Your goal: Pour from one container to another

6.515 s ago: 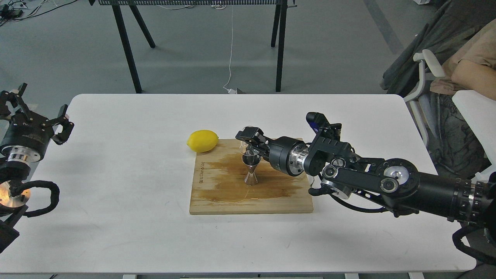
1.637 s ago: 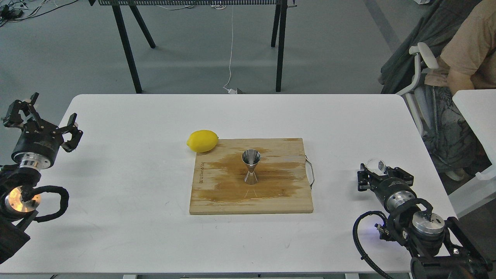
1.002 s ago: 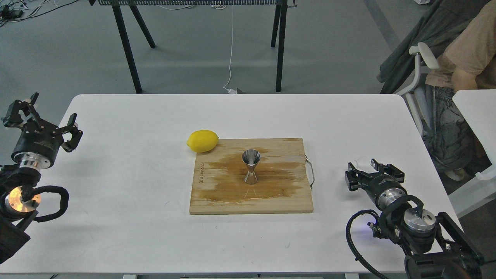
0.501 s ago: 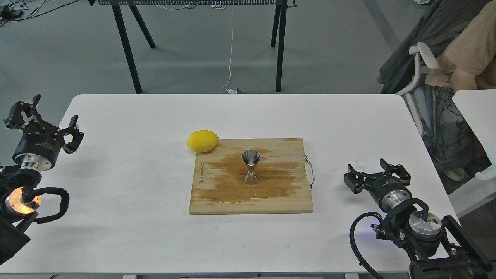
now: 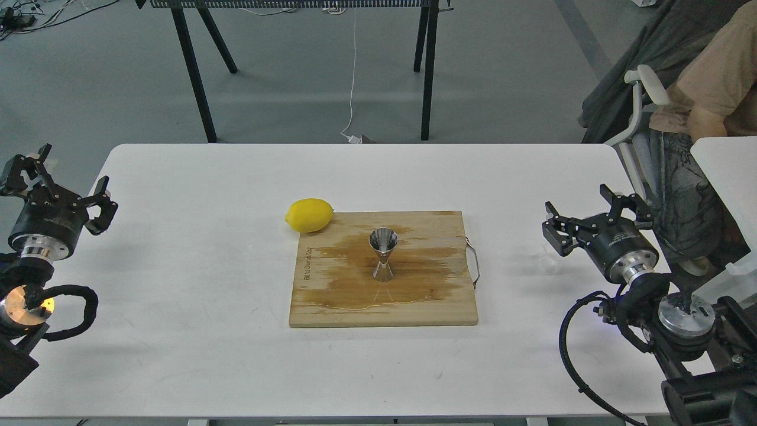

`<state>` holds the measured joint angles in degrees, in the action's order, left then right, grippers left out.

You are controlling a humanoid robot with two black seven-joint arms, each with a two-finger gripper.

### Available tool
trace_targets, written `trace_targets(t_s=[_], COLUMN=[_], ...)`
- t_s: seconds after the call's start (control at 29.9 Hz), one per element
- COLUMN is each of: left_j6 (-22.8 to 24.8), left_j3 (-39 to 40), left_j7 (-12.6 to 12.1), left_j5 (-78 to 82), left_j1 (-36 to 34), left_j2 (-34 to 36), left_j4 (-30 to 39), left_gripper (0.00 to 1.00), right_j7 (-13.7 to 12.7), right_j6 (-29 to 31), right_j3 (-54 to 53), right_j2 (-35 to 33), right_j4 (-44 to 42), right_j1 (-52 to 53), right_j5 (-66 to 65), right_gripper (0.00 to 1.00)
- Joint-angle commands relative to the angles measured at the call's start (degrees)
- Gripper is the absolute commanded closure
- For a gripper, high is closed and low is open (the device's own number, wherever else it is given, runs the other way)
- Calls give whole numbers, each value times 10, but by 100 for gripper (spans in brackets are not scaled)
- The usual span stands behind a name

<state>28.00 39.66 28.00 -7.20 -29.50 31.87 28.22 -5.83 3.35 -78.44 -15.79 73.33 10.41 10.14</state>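
Observation:
The steel jigger [image 5: 383, 254] stands upright in the middle of the wet wooden cutting board [image 5: 331, 302]. The tiny clear glass cup [image 5: 548, 264] shows only faintly, standing on the white table right of the board. My right gripper [image 5: 596, 206] hangs open and empty just above and to the right of the cup, apart from it. My left gripper [image 5: 58, 180] is open and empty beyond the table's left edge, far from both containers.
A yellow lemon [image 5: 309, 214] lies against the board's far left corner. The board has a metal handle [image 5: 473, 260] on its right side and a brown wet patch. A seated person and chair [image 5: 680, 118] are beyond the table's right edge.
My right gripper opened, left the glass cup on the table and rose back to the right. The left gripper shifted slightly left.

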Motion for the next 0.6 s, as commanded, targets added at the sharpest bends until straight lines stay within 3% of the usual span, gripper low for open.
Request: trace_targets(t_s=[0.0, 0.13, 0.27, 0.57], left_j6=[0, 0, 0, 0], left_j3=[0, -4, -41, -58], left_j7=[0, 0, 0, 0], left_j5=[1, 8, 9, 9], left_j1=[-17, -47, -78, -94], left_j2=[13, 14, 14, 10], left_j4=[0, 0, 0, 0], left_gripper=[2, 2, 2, 2], right_j7=[-19, -20, -19, -13], right_j6=[88, 247, 247, 247], right_j3=[-1, 0, 4, 6], right_j2=[-31, -61, -57, -43], right_j4=[-22, -103, -179, -184], right_j1=[46, 64, 80, 81], right_j5=[-24, -27, -27, -26], right_gripper=[2, 1, 1, 1])
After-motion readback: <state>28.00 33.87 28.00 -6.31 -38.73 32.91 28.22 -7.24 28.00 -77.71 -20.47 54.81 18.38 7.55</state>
